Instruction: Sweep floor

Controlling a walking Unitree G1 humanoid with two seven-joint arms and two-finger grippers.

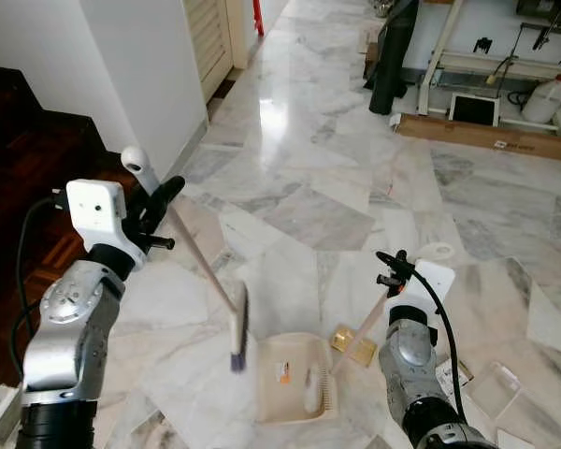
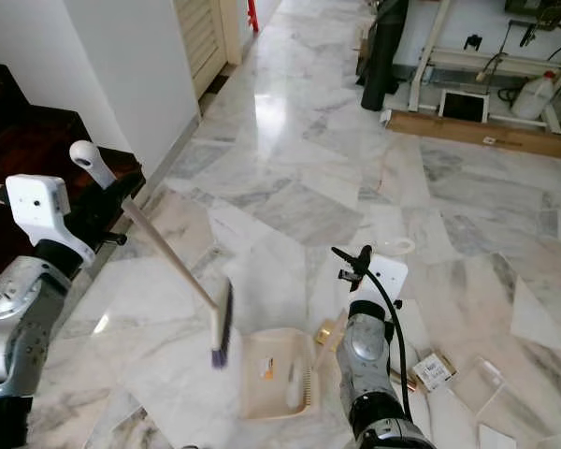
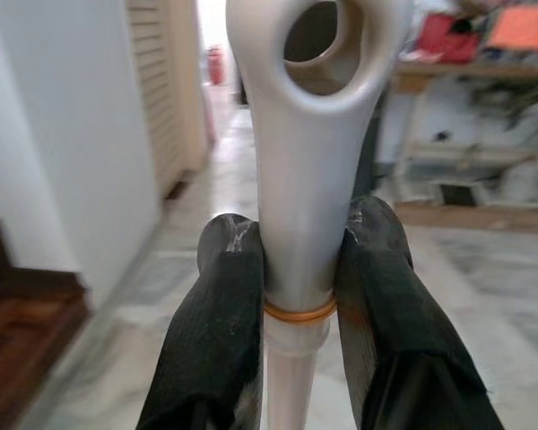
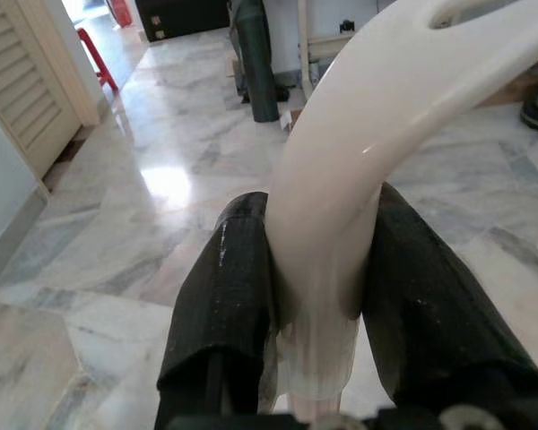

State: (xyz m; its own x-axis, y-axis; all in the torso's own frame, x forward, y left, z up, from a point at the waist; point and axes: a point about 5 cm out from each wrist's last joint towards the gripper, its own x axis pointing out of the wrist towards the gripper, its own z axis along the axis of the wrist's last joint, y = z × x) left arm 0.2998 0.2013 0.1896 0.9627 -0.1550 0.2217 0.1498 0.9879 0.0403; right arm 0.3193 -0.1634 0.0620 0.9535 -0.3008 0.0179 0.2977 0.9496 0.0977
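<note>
1. Nearest the camera, the left hand point(image 3: 296, 296) is clenched on the pale grey plastic broom handle with its hanging-hole end point(image 3: 309, 134). Both black fingers point(image 3: 220, 331) press just below the hole. This high grip lets the shaft slant down to the floor.
2. The right hand point(image 4: 314, 296) is clenched on the cream curved plastic dustpan handle point(image 4: 377, 116). The grip looks meant to keep the pan steady while the broom works toward it.
3. The broom's dark bristle head point(image 1: 239, 329) hangs blurred just left of the cream rectangular dustpan point(image 1: 294, 376). The dustpan's tray lies on the white-grey marble floor point(image 1: 318, 159).
4. Judgement: the head is placed to draw debris into the tray.
5. A small gold square packet point(image 1: 352, 342) lies on the floor, touching or just beside the pan's right edge. Clear plastic litter point(image 1: 494, 385) lies further right.
6. Count: one broom, one dustpan, two hands, one gold packet. The clear pieces cannot be counted reliably.
</note>
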